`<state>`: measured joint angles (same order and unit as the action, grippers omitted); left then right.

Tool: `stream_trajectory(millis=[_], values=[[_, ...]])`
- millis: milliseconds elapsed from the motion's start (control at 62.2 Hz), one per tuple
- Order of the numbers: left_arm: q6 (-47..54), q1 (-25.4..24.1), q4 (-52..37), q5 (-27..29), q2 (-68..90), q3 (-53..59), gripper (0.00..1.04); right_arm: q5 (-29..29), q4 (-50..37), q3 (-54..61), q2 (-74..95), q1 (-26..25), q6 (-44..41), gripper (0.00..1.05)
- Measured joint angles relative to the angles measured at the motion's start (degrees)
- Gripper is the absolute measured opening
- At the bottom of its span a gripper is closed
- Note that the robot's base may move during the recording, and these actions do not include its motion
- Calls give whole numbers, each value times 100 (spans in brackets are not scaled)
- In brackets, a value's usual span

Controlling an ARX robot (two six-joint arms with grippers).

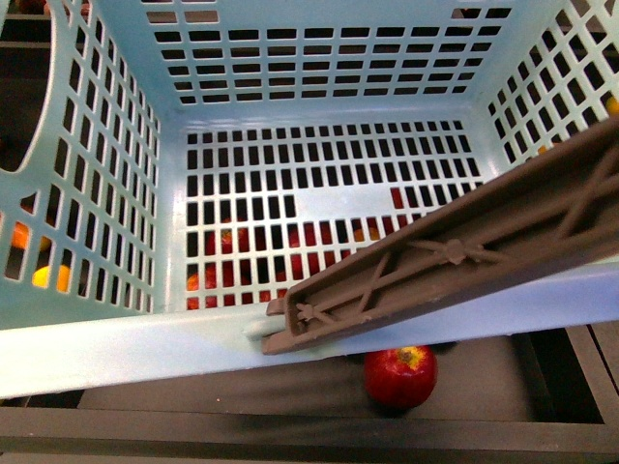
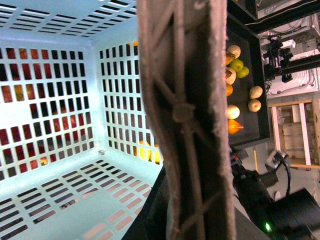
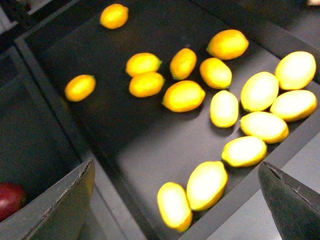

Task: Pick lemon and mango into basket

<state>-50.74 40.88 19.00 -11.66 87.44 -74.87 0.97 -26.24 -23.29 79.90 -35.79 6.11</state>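
— Where the front camera looks down, what fills the view?
— Teal basket (image 1: 97,338), brown handle (image 1: 455,251) lying across its near rim; an apple (image 1: 399,375) just outside that rim.
— Lemons?
— Lemons (image 3: 183,95) scattered over a black tray (image 3: 125,145), below the right gripper (image 3: 175,167), fingers spread wide.
— Left gripper (image 2: 150,220)?
— Beside the handle; grip cannot be told.

Basket (image 1: 116,348): pale teal plastic, smooth, slight sheen. Handle (image 1: 455,251): brown plastic, matt, ribbed, edges look rough in left wrist view. Lemons (image 3: 184,96): glossy yellow skin, strong highlights. Tray (image 3: 145,145) under them: black, matt, smooth. Apple (image 1: 399,375): glossy red skin. Frame (image 2: 300,130) off to side: bare pale wood.
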Motion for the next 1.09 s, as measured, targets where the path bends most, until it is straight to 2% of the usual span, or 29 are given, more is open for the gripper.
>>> stream_trajectory(millis=[64, 193, 434, 611, 804, 1093], values=[[0, 0, 0, -13, 0, 0, 5, 129, -223, -426, 883, -114, -415, 96], [0, 0, 0, -7, 0, 0, 5, 337, -341, -1394, 2664, -365, -1788, 96], [-2, 0, 0, 2, 0, 0, 5, 131, -358, -2144, 3926, -459, -3814, 96], [0, 0, 0, -7, 0, 0, 5, -105, -210, -2719, 4728, -234, -5613, 96], [0, 0, 0, 4, 0, 0, 5, -79, 63, -3469, 5329, -59, -6096, 96], [-2, 0, 0, 0, 0, 0, 5, -15, 586, -4889, 6299, 160, -6017, 96]])
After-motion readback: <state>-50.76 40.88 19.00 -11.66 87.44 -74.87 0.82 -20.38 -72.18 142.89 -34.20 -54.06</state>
